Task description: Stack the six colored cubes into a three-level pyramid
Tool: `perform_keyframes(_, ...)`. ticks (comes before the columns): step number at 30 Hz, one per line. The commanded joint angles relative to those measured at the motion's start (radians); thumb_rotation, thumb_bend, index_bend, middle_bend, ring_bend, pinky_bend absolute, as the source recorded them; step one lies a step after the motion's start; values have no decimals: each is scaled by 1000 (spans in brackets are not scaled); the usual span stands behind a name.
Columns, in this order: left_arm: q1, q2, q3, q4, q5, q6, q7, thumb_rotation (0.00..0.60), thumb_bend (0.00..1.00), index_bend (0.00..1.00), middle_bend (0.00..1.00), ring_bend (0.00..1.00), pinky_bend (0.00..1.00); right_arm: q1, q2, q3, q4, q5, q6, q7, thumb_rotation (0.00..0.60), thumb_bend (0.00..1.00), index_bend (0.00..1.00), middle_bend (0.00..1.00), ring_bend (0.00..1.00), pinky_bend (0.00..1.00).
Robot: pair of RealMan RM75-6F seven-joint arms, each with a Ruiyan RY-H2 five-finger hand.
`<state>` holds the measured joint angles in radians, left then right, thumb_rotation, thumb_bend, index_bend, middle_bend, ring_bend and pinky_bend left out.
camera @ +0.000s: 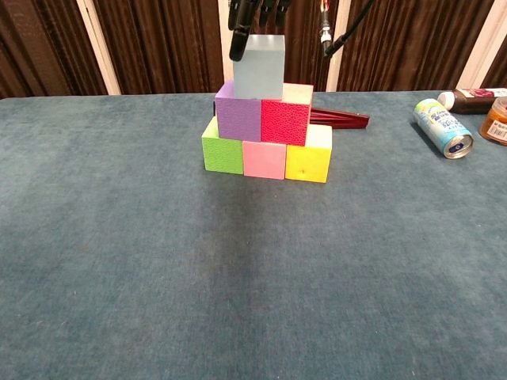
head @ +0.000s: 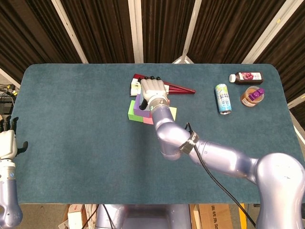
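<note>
The pyramid stands mid-table. Its bottom row is a green cube (camera: 223, 150), a pink cube (camera: 264, 160) and a yellow cube (camera: 307, 162). A purple cube (camera: 238, 119) and a red cube (camera: 285, 121) sit on them, and a light blue cube (camera: 261, 70) rests on top. My right hand (head: 153, 90) hovers over the top cube and hides it in the head view. In the chest view its dark fingers (camera: 238, 36) hang at the cube's upper left corner and do not clasp it. My left hand (head: 7, 143) waits at the table's left edge, fingers apart and holding nothing.
A dark red flat object (camera: 341, 119) lies just behind the pyramid, with a small white box (head: 136, 87) beside it. At the far right are a lying can (camera: 443, 127), a bottle (head: 246, 77) and an orange jar (head: 251, 97).
</note>
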<state>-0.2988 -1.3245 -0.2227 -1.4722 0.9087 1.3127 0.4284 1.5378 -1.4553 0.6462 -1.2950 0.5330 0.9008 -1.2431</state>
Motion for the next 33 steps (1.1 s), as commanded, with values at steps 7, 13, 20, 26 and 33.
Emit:
perform_keyframes(7,2,3,-2,-3,-2,2,-5,600,396,102,0,0,0,13,-22,-3,25,-24,18,19,600,279,133,120,1,0)
perform_keyframes(13,2,4,-2,-5,-3,2,-2,600,396,102,0,0,0,18,-33,-5,39,-27,21,17,600,279,133,121,1,0)
perform_keyframes(20,3,4,-2,-6,-5,4,0,600,396,102,0,0,0,23,-45,2,54,-43,20,28,600,279,133,121,1,0)
perform_keyframes(26,3,4,-4,-7,-8,5,2,600,396,102,0,0,0,25,-53,4,62,-51,20,32,600,279,133,121,1,0)
perform_keyframes(33,1,3,-5,-5,-13,3,4,600,396,102,0,0,0,26,-57,9,64,-48,16,29,600,279,133,121,1,0)
